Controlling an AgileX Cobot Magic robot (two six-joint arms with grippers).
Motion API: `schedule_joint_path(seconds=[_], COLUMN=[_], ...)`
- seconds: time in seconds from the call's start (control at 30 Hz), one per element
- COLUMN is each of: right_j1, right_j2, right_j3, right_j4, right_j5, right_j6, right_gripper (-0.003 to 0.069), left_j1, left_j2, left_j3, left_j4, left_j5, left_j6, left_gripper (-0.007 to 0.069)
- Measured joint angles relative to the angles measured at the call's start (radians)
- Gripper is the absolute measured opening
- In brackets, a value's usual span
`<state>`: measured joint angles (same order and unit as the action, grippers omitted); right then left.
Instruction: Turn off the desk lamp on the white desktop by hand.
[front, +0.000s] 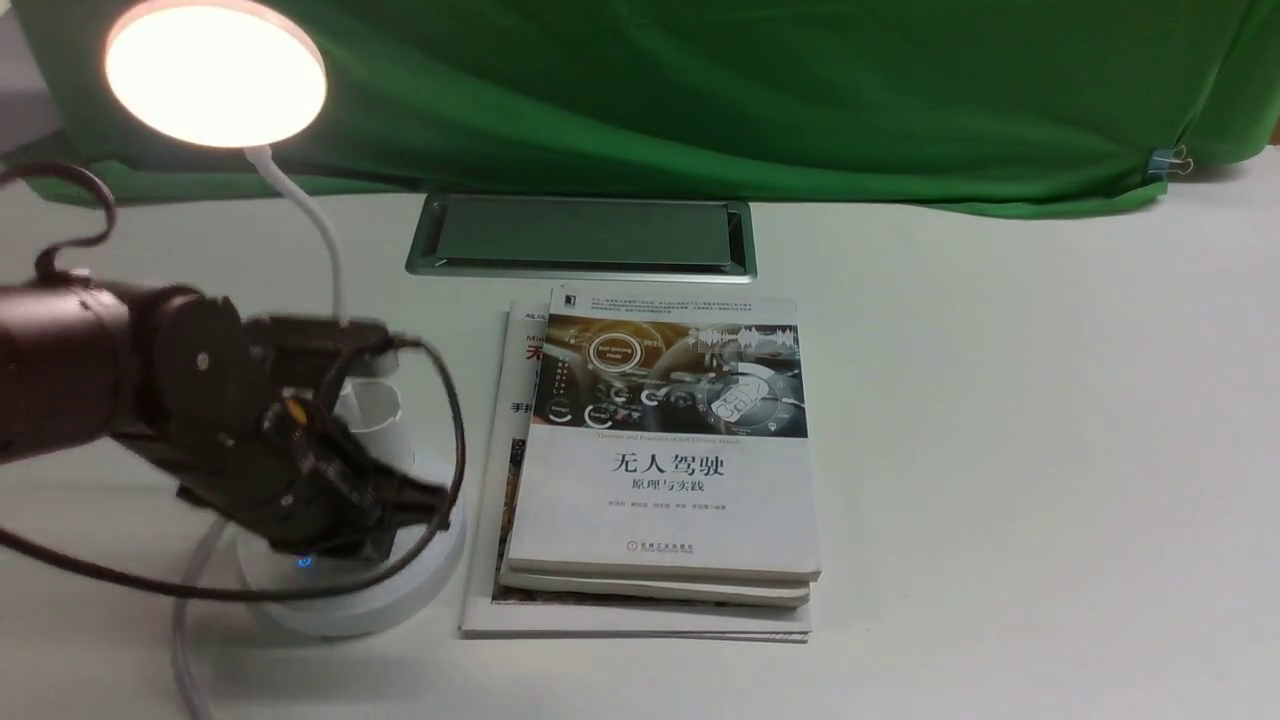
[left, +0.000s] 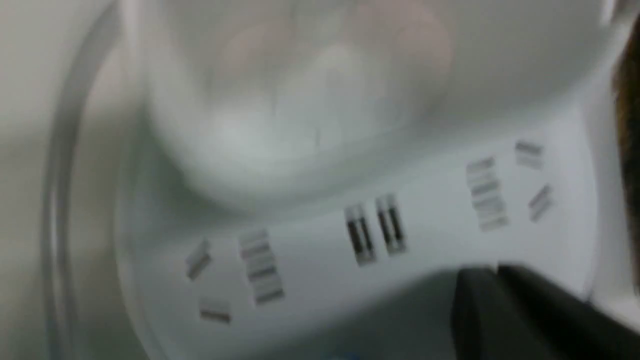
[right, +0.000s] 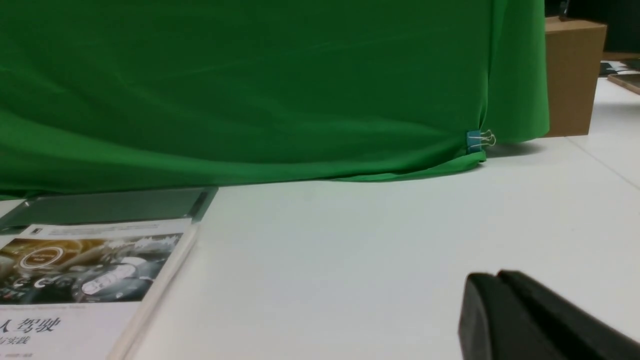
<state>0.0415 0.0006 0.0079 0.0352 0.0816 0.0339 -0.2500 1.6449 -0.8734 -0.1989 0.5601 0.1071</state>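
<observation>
One risk: the left tool, closed on nothing, hangs over the lit lamp at 9 o'clock of the books; missing the button leaves it glowing

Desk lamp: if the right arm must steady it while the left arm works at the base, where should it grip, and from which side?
Probably the thin neck just above the cup holder: near upright there and slim enough to close on, unlike the wide disc head or base. Come from the robot's right, over the books, since the left gripper crowds the base's near side.
</observation>
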Motion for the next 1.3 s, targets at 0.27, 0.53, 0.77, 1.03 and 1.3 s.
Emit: schedule_joint_path(seconds=[0.27, 0.53, 0.77, 1.03, 1.3], right_j1=[0.000, 0.000, 0.000, 0.000, 0.000], right_j2=[0.000, 0.000, 0.000, 0.000, 0.000], right_j3=[0.000, 0.000, 0.000, 0.000, 0.000], right_j4=[0.000, 0.000, 0.000, 0.000, 0.000], right_j5=[0.000, 0.000, 0.000, 0.000, 0.000], right_j6=[0.000, 0.000, 0.000, 0.000, 0.000], right_gripper=[0.0036, 0.0036, 0.0036, 0.0036, 0.0036], left_j1=[0.000, 0.000, 0.000, 0.000, 0.016], left_j2=[-0.084, -0.488, -0.723, -0.842, -1.103], left_j3=[0.010, 0.014, 0.014, 0.052, 0.364], left_j4=[0.002, 0.006, 0.025, 0.065, 0.137], left_j5=[0.072, 0.068, -0.099, -0.387, -0.570], left_j6=[0.002, 0.002, 0.003, 0.007, 0.023], left_gripper=[0.0008, 0.0008, 0.0008, 0.0008, 0.0008])
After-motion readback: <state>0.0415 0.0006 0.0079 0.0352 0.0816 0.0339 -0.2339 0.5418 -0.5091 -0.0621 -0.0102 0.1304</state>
